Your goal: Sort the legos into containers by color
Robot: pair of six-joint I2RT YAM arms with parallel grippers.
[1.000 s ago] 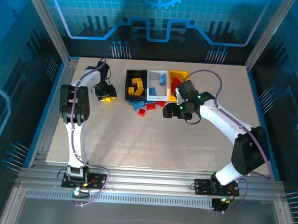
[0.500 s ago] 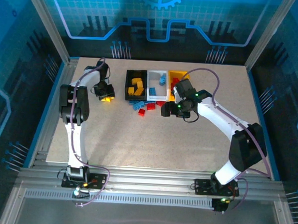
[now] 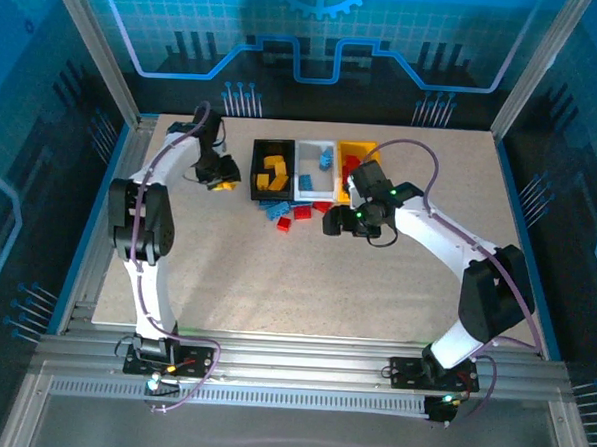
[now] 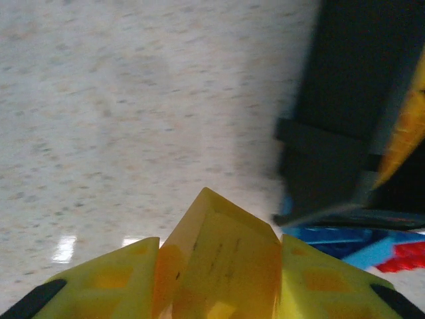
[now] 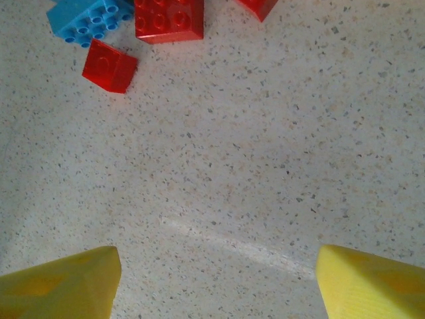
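At the far middle of the table (image 3: 275, 282) we see three bins side by side: the black bin (image 3: 254, 169) on the left, the white bin (image 3: 315, 195) in the middle and the yellow-orange bin (image 3: 361, 145) on the right. Yellow pieces (image 3: 272, 172) lie in the black bin, blue pieces (image 3: 325, 161) in the white one and red pieces (image 3: 353, 165) in the yellow-orange one. Just in front of the bins a few loose legos lie close together on the table: some blue legos (image 3: 276, 210) and three red legos (image 3: 302, 213).

The left gripper (image 3: 221, 177) is just left of the black bin, clenched on a yellow brick (image 3: 221, 185). From the left wrist we see that brick (image 4: 219, 246) wedged between the yellow fingers (image 4: 113, 272) above the bare table, with the dark wall of the black bin (image 4: 352, 100) ahead on the right; the view is blurred.

The right gripper (image 3: 337, 224) is low over the table, just in front of the white and yellow-orange bins and just right of the loose legos. From the right wrist we see the right gripper (image 5: 218, 266) released, its fingers (image 5: 60, 282) spread wide with only table between them. Well ahead of them lie a blue lego (image 5: 86, 20), touching a big red lego (image 5: 169, 18), and a smaller red one (image 5: 109, 64) near both
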